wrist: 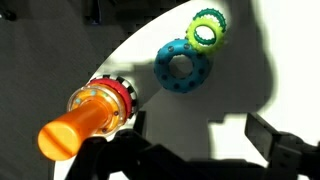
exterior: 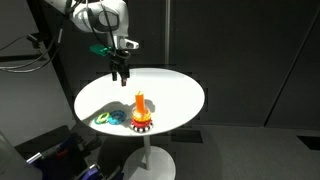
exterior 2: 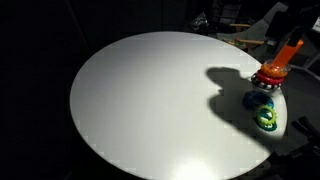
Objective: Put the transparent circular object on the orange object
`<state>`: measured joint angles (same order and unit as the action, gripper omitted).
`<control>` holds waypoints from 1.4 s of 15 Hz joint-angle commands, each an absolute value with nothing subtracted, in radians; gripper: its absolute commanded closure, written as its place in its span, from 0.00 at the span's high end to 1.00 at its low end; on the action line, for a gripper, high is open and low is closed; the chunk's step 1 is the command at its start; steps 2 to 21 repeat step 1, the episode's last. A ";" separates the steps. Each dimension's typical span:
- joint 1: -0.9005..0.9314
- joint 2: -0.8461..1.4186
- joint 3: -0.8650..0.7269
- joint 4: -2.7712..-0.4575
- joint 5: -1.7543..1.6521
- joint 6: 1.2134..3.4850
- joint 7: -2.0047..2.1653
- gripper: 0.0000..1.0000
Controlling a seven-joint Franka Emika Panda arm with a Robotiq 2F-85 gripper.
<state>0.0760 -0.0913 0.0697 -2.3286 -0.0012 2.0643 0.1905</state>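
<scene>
The orange object (wrist: 68,132) is an upright peg on a black-and-white checkered base, with a red ring above it; it also shows in both exterior views (exterior: 140,102) (exterior 2: 287,51). A faint clear ring with an orange tinge (wrist: 92,100), the transparent circular object, appears to lie round the peg just above the red ring. In the wrist view my gripper (wrist: 200,135) is open, with only bare table and shadow between its dark fingers (wrist: 268,138). It hangs above the table behind the peg (exterior: 121,70) and touches nothing.
A blue-teal ring (wrist: 182,68) and a green ring (wrist: 207,30) lie side by side next to the peg, also seen in both exterior views (exterior: 105,118) (exterior 2: 265,112). All stand on a round white pedestal table (exterior: 170,85) (exterior 2: 150,100), close to its rim.
</scene>
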 commanded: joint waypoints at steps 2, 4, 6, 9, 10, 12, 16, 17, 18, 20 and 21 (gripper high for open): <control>0.072 -0.090 0.073 -2.327 -0.001 2.062 0.190 1.00; 0.072 -0.090 0.073 -2.327 -0.001 2.062 0.190 1.00; 0.072 -0.090 0.073 -2.327 -0.001 2.062 0.190 1.00; 0.072 -0.090 0.073 -2.327 -0.001 2.062 0.190 1.00; 0.072 -0.090 0.073 -2.327 -0.001 2.062 0.190 1.00; 0.072 -0.090 0.073 -2.327 -0.001 2.062 0.190 1.00; 0.072 -0.090 0.073 -2.327 -0.001 2.062 0.190 1.00; 0.072 -0.090 0.073 -2.327 -0.001 2.062 0.190 1.00; 0.072 -0.090 0.073 -2.327 -0.001 2.062 0.190 1.00; 0.072 -0.090 0.073 -2.327 -0.001 2.062 0.190 1.00; 0.072 -0.090 0.073 -2.327 -0.001 2.062 0.190 1.00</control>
